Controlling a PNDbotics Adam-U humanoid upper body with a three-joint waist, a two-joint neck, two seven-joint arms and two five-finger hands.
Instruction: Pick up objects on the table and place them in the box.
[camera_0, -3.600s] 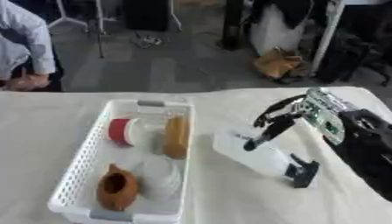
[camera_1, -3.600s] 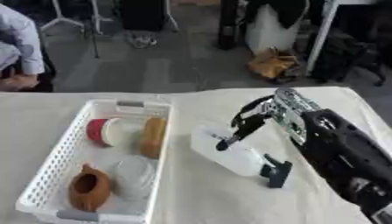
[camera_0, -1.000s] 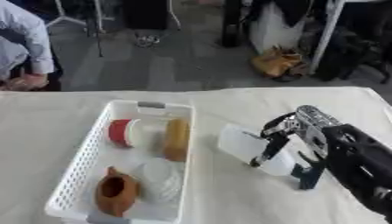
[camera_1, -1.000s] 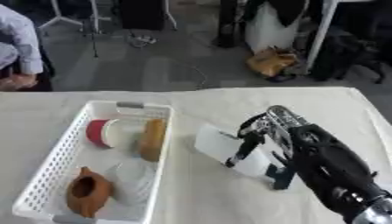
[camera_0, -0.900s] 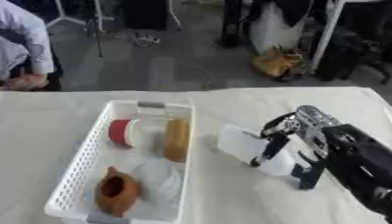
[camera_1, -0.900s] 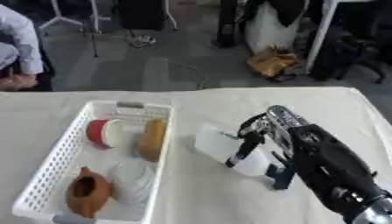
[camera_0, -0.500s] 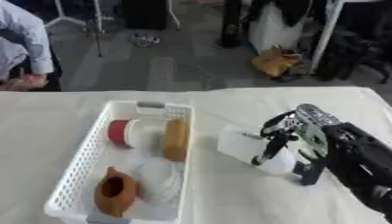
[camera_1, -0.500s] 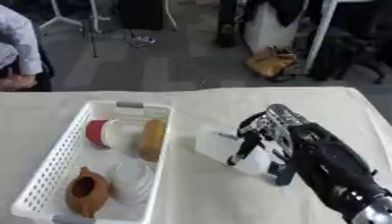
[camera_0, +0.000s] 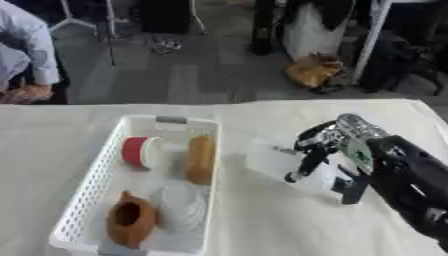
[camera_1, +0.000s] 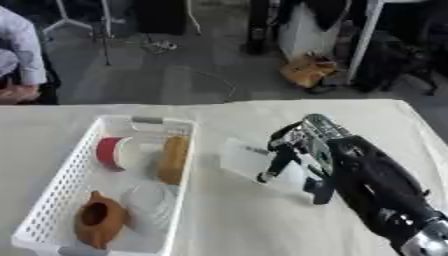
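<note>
Worktop stock: four pieces boxed, one in hand

1. Box (camera_0: 83, 200): white perforated basket lying toward the worktop's left edge, long axis running from near edge to far edge. Contents, from its far end: a red-and-white roll (camera_0: 140, 151) against the left wall; a tan, loaf-like piece (camera_0: 200, 159) along the right wall; a pale translucent rounded item (camera_0: 180, 208) lower down; a brown pot-shaped piece (camera_0: 129, 221) at the near left corner. Judged as already placed.

2. White spray bottle (camera_0: 273, 162): pale, black-headed, just right of the box, with its left end tilted up and its right end under the fingers. Whether it has fully left the worktop cannot be told. It appears to be the only piece outside the box, so the task reads as nearly done: carry this one leftward over the box rim and release.

3. Right hand (camera_0: 337, 145): black with silver parts, entering from the worktop's near right corner, forearm sloping up toward the middle. Fingers curled downward onto the white bottle, the dark spray head at its right end, so it is pinched between the fingers.

4. Left hand: shows in neither view
</note>
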